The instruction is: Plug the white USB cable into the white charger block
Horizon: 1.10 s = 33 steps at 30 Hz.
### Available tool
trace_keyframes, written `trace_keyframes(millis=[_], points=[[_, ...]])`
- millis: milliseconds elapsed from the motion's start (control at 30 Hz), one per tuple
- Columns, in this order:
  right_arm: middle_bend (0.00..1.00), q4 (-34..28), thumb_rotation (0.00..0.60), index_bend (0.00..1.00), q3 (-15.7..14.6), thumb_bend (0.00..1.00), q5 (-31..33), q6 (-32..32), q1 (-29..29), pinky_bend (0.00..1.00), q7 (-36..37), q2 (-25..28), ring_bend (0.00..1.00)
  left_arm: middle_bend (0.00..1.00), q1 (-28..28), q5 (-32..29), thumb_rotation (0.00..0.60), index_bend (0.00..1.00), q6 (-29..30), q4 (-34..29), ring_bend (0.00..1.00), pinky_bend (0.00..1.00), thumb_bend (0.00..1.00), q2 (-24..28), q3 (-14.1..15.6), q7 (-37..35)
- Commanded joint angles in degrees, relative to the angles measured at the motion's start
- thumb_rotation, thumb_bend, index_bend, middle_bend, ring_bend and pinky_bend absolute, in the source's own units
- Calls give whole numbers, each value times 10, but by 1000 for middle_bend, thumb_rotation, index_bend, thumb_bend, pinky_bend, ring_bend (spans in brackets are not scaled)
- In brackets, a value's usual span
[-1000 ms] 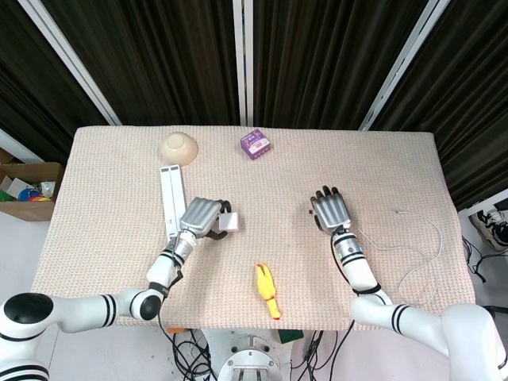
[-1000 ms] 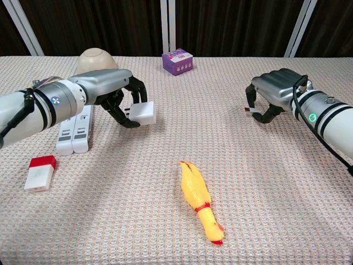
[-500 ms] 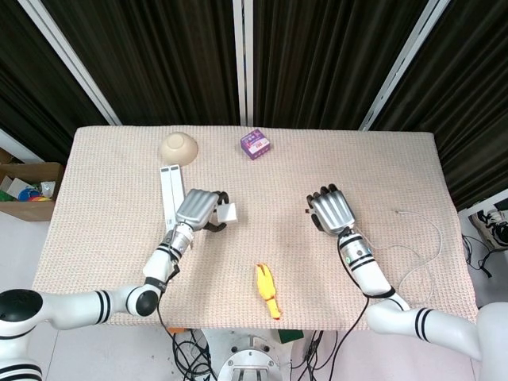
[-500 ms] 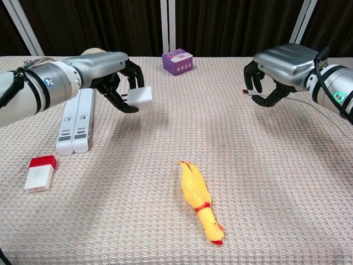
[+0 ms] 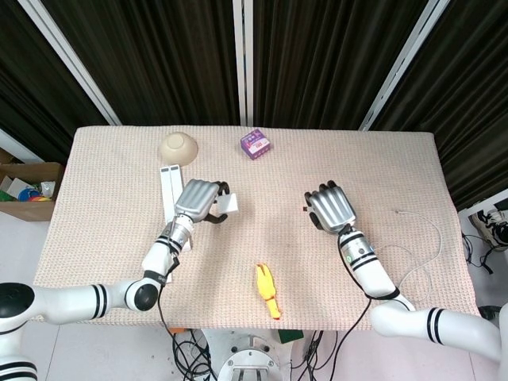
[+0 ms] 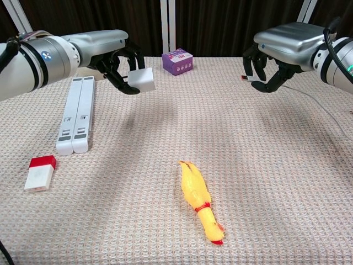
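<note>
Left hand (image 6: 118,58) raised above the table (image 5: 111,214), fingers curled round the white charger block (image 6: 141,79). Block is clear of the cloth, its shadow lying on the weave below in the chest view. From the head view the block (image 5: 227,205) shows just right of the hand's knuckles.

Right hand (image 6: 273,58) also lifted, on the opposite side, well apart from the left. Fingers drawn in, pinching the plug end of the white USB cable (image 6: 249,79); a small white tip with a dark or reddish edge sticks out toward the middle of the table. Rest of the cable (image 5: 425,258) trails back along the right arm and loops across the cloth near the table's right edge.

Plug and block face each other across a wide gap; not joined.

On the table: a yellow rubber chicken (image 6: 199,201) near the front centre, lying lengthwise. Two long white strips (image 6: 76,113) side by side, left of centre. A small white box with a red end (image 6: 39,172) at front left. A beige bowl (image 5: 178,147), upside down, toward the back left. A small purple box (image 6: 177,61) at back centre.
</note>
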Motion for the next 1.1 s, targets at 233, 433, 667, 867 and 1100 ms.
trace_keyframes(millis=[233, 433, 667, 867, 1100], points=[[617, -25, 600, 596, 16, 1000, 53, 1, 35, 346, -47, 11, 369, 497, -12, -3, 529, 546, 5, -6, 741, 954, 286, 4, 4, 11], [615, -20, 600, 593, 19, 1000, 91, -15, 72, 346, -77, -8, 369, 497, -27, 2, 531, 545, 7, -4, 741, 954, 286, -2, 9, 29], [612, -9, 600, 592, 16, 1000, 144, -27, 120, 345, -122, -34, 368, 496, -44, -8, 529, 545, 11, -6, 741, 954, 286, -5, 13, 57], [606, 9, 600, 592, 17, 1000, 176, -24, 152, 344, -136, -61, 369, 497, -53, -22, 533, 545, 10, -15, 741, 954, 286, -4, 11, 62], [605, 24, 600, 593, 21, 1000, 185, -15, 172, 344, -124, -81, 368, 497, -62, -31, 532, 545, 10, -19, 741, 954, 286, -6, 10, 62]])
